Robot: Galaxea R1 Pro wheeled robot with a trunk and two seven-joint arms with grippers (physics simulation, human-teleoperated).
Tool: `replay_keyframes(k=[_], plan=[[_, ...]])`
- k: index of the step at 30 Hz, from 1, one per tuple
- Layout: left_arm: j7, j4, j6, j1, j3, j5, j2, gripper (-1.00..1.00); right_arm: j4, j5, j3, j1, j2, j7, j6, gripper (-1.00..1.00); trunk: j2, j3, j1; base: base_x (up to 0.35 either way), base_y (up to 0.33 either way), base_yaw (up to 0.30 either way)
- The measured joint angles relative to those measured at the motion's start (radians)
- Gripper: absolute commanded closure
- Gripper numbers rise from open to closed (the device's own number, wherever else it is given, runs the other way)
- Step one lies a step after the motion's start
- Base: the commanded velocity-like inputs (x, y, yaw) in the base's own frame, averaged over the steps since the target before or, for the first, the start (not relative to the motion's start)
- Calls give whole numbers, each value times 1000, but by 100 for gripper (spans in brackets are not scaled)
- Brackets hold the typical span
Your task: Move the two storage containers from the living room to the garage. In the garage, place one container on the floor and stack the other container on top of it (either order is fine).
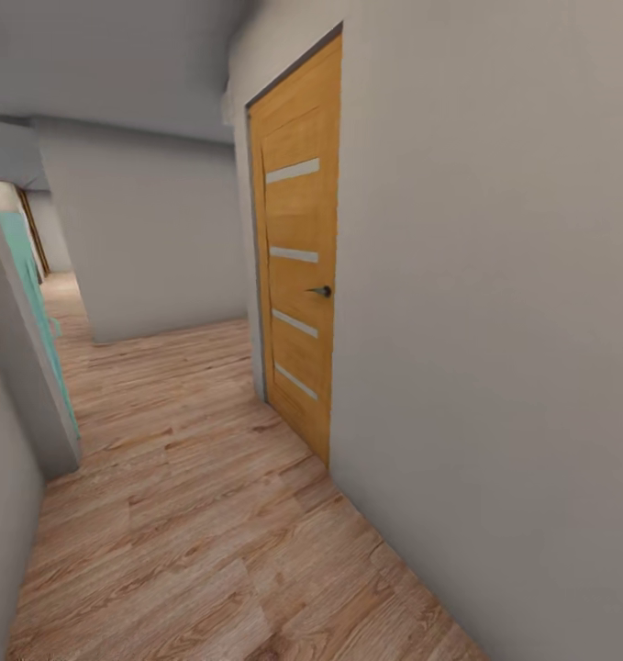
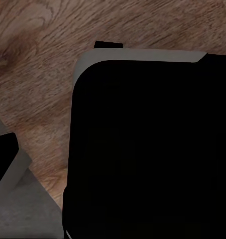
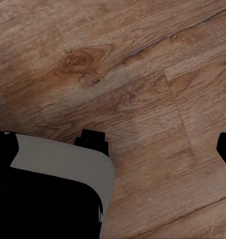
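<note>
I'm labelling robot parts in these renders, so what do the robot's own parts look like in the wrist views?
In the left wrist view, a big matte black body with a rounded, pale grey edge. In the right wrist view, the same black-and-grey shell. No cables or markings are visible, and neither end effector's fingers can be made out.

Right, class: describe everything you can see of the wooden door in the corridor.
The door is honey-coloured wood with visible grain, set in a grey frame in the wall on the right of the corridor. Four narrow pale horizontal strips, probably frosted glass, run down its panel. A small dark lever handle sits at mid height near its right edge. It stands upright and looks shut. Its foot meets the light wood plank floor.
</note>
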Motion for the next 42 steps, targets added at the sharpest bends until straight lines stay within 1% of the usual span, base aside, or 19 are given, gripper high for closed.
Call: replay_keyframes(k=[16, 29, 42], plan=[[0, 0, -1, 0, 0, 0, 0, -100, 0, 1, 2, 0, -1, 0, 2, -100, 0, 0, 0, 20, 0, 7], [0, 0, 0, 0, 0, 0, 1, -100, 0, 2, 2, 0, 1, 0, 9, -100, 0, 0, -1, 299, 0, 14], [0, 0, 0, 0, 0, 0, 1, -100, 0, 2, 2, 0, 0, 0, 3, -100, 0, 0, -1, 321, 0, 249]])
